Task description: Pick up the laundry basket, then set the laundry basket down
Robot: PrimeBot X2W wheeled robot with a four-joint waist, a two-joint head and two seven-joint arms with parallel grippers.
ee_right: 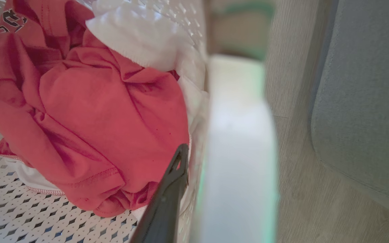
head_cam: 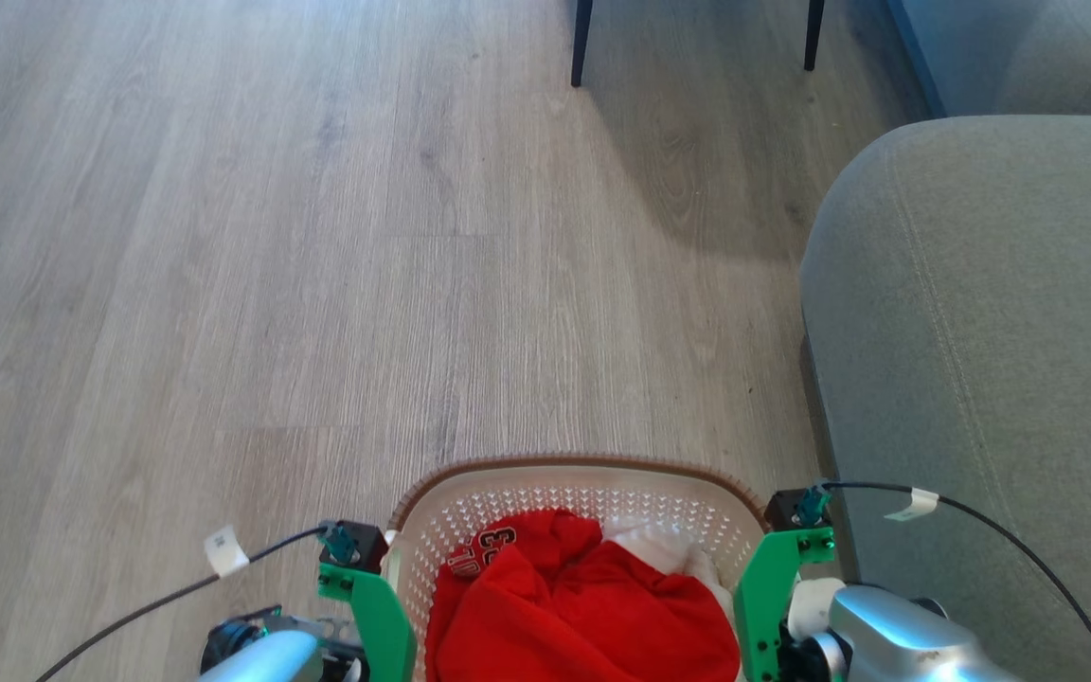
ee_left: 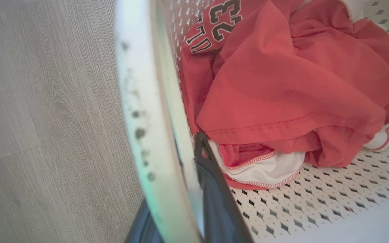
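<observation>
Grey wood-plank floor, grey sofa at right. Laundry basket shows at bottom centre of the head view, near the sofa: cream perforated walls, brown woven-look rim, holding a crumpled red garment marked 23 and white cloth. Left gripper straddles the basket's left rim, one dark finger inside, one outside, clamped on it. Right gripper: one finger inside the right wall, the other hidden behind the blurred rim; grip cannot be told.

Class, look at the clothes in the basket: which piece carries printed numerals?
The red garment: its fold by the left wall of the laundry basket shows 23. The white cloth beside it is plain.
</observation>
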